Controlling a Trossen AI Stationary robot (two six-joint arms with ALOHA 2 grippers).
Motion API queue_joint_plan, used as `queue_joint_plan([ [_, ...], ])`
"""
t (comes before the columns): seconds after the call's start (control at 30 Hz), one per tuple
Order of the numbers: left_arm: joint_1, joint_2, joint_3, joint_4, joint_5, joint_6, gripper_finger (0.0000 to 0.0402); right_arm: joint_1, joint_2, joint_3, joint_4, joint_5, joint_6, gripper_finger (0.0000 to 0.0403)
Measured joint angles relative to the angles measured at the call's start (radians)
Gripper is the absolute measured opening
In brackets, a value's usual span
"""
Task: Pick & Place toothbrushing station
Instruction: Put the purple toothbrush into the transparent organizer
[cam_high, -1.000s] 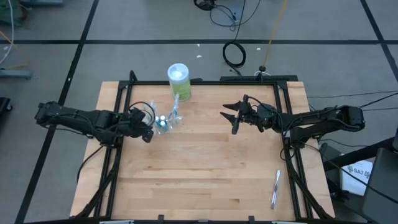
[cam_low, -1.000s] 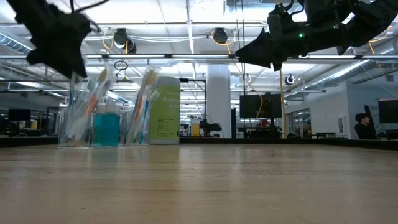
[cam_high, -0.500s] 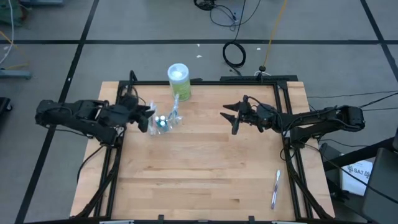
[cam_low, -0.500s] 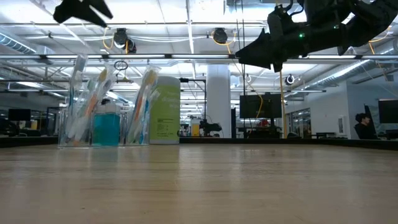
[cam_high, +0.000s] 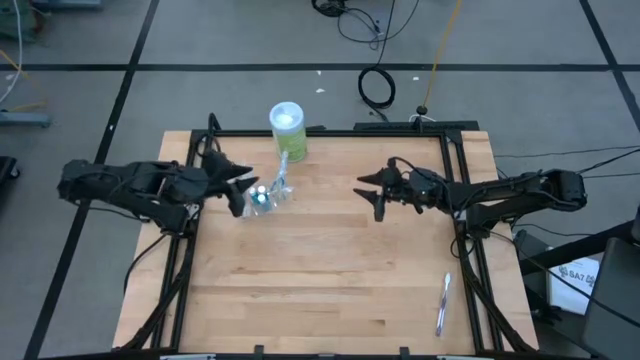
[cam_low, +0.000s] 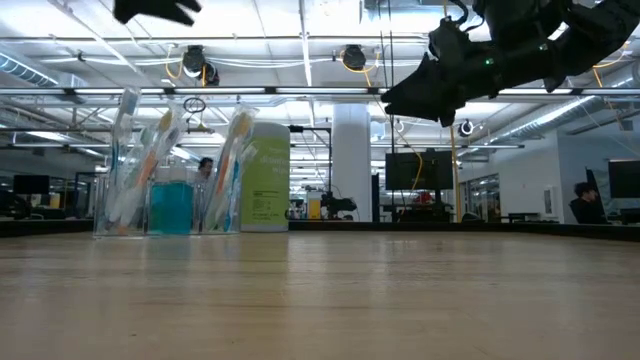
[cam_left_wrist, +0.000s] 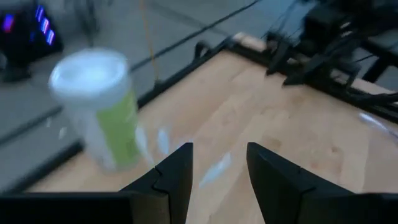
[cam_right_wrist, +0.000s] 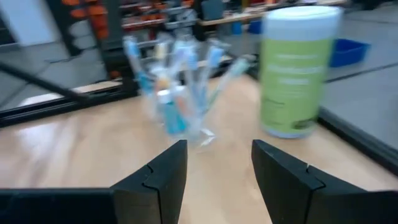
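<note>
A small clear cup (cam_high: 264, 195) stands on its base at the table's far left, with several pale, blue and orange toothbrushes (cam_low: 150, 160) sticking up out of it and a blue tube (cam_right_wrist: 171, 112) among them. My left gripper (cam_high: 238, 182) hangs open, high above the table, just left of the cup (cam_low: 170, 205); in the left wrist view nothing lies between my left gripper's (cam_left_wrist: 217, 174) fingers. My right gripper (cam_high: 368, 192) is open and level, to the right of the cup and pointing at it, with nothing between its (cam_right_wrist: 217, 168) fingers. One slim pale toothbrush (cam_high: 443, 303) lies flat near the table's front right.
A taller green container (cam_high: 287, 130) with a white lid stands just behind the cup near the far edge. A black frame (cam_high: 330, 131) runs along the table's sides. Bare wood (cam_high: 320, 280) spreads between the cup and the loose toothbrush.
My left gripper has risen from beside the cup's left side to well above it, tipping up toward level and rolling as it went; its fingers have kept the same gap. The cup and toothbrushes have stayed where they were. My right gripper has tipped a little in place.
</note>
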Motion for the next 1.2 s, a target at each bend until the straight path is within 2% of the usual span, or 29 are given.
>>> queue_joint_plan([
  [0.07, -0.008, 0.024, 0.000, 0.098, 0.002, 0.117, 0.0157, 0.017, 0.000, 0.000, 0.004, -0.037, -0.005, 0.0173],
  [0.2, -0.029, 0.078, 0.000, 0.234, 0.005, 0.308, 0.0157, 0.069, 0.000, 0.000, 0.022, 0.003, -0.060, 0.0173],
  [0.33, -0.029, 0.117, 0.000, 0.270, 0.001, 0.366, 0.0157, 0.113, -0.018, 0.000, 0.003, 0.071, -0.066, 0.0173],
  [0.43, -0.024, 0.140, 0.000, 0.263, -0.032, 0.358, 0.0157, 0.144, -0.056, 0.002, -0.042, 0.074, -0.030, 0.0173],
  [0.53, -0.011, 0.158, 0.000, 0.259, -0.044, 0.373, 0.0157, 0.192, -0.091, 0.044, -0.206, 0.123, 0.023, 0.0173],
  [0.63, 0.009, 0.172, 0.000, 0.261, -0.045, 0.427, 0.0157, 0.258, -0.105, 0.120, -0.452, 0.276, 0.079, 0.0173],
  [0.7, 0.026, 0.184, 0.000, 0.264, -0.044, 0.441, 0.0157, 0.297, -0.103, 0.168, -0.620, 0.351, 0.175, 0.0173],
  [0.77, 0.050, 0.193, 0.000, 0.262, -0.044, 0.442, 0.0157, 0.324, -0.103, 0.206, -0.752, 0.358, 0.310, 0.0173],
  [0.83, 0.069, 0.206, 0.000, 0.262, -0.043, 0.444, 0.0157, 0.348, -0.104, 0.227, -0.880, 0.346, 0.450, 0.0173],
  [0.93, 0.098, 0.215, 0.000, 0.245, -0.040, 0.450, 0.0157, 0.369, -0.102, 0.232, -1.061, 0.267, 0.651, 0.0173],
  [1.1, 0.140, 0.216, 0.000, 0.245, -0.040, 0.460, 0.0157, 0.378, -0.103, 0.232, -1.331, 0.027, 1.064, 0.0173],
  [1.2, 0.160, 0.216, 0.000, 0.241, -0.040, 0.460, 0.0157, 0.392, -0.103, 0.232, -1.455, -0.104, 1.220, 0.0173],
])
